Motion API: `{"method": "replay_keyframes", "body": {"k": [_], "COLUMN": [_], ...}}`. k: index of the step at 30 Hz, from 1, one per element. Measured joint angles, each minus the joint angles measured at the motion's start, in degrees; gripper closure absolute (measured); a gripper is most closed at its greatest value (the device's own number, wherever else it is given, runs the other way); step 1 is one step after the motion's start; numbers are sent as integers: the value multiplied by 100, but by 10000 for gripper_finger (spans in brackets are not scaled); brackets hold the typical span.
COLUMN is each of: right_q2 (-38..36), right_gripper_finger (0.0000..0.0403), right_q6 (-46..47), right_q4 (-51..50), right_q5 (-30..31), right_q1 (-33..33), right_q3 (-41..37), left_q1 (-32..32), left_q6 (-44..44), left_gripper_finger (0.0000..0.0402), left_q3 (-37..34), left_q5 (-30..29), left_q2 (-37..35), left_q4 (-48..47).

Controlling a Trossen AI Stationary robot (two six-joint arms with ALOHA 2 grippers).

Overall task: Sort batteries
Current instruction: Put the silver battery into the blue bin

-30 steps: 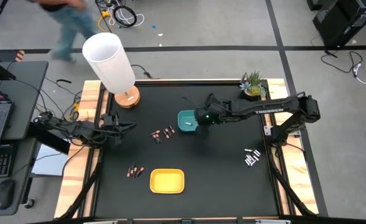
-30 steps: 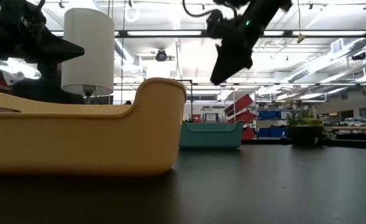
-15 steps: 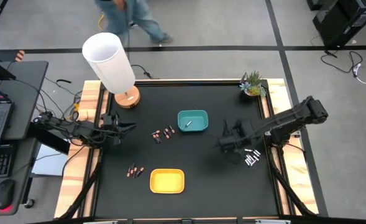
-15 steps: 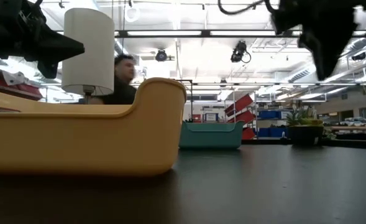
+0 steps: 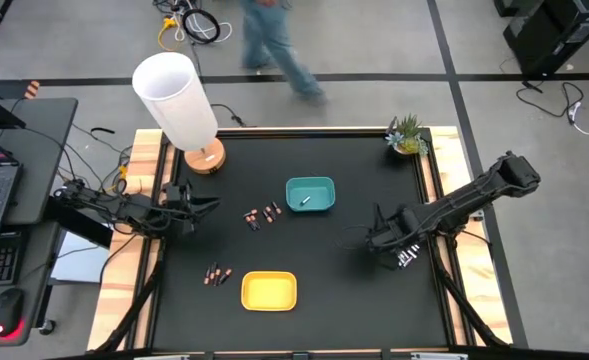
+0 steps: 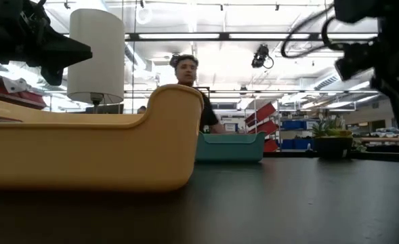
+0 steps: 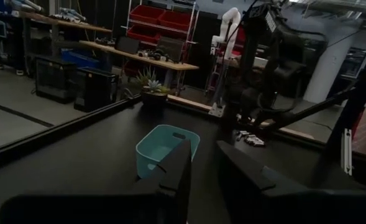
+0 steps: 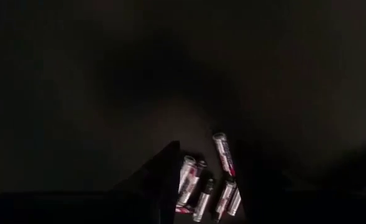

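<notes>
A cluster of silvery-white batteries [image 5: 406,258] lies flat near the table's right edge. My right gripper [image 5: 392,244] hangs over them, pointing down and open. In the right wrist view the batteries [image 8: 207,180] lie between and just beyond its fingertips [image 8: 207,202], untouched. One silvery battery [image 5: 303,201] lies in the teal tray [image 5: 310,184]. Dark batteries with reddish ends lie in two groups, one [image 5: 262,215] left of the teal tray and one [image 5: 217,274] left of the yellow tray [image 5: 269,291]. My left gripper [image 5: 190,214] waits open at the table's left edge.
A white lamp [image 5: 179,100] stands at the far left corner and a small potted plant [image 5: 406,135] at the far right corner. A person [image 5: 274,40] walks on the floor beyond the far edge. Bare black table lies between the trays and the right-hand batteries.
My right gripper has swung from above the teal tray toward the table's right and near side and has come down over the silvery batteries. The person behind the table has walked from left to right. My left arm has kept still.
</notes>
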Motion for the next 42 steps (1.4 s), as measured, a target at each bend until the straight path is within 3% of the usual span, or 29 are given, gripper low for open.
{"method": "replay_keyframes", "body": {"k": [14,19,29,39,42], "right_q2": [-71,-105,-570,-545,-512], "right_gripper_finger": [271,275,291,387,390], "right_q6": [-383,-524,-422,-394,-469], "right_q4": [723,1053,1334,1361,1319], "right_q5": [-119,-427,-448,-299,-141], "right_q1": [0,0,-173,-313,-310], "right_q3": [-933,-1215,-1564,-1725,-1605], "left_q1": [0,0,0,-2,-1], "left_q6": [-2,-4,-4,17,22], "left_gripper_finger": [312,312,312,312,312], "left_q3": [0,0,0,0,0], "left_q5": [79,77,68,66,66], "left_q2": [0,0,1,0,2], "left_q4": [-2,-4,0,11,15]}}
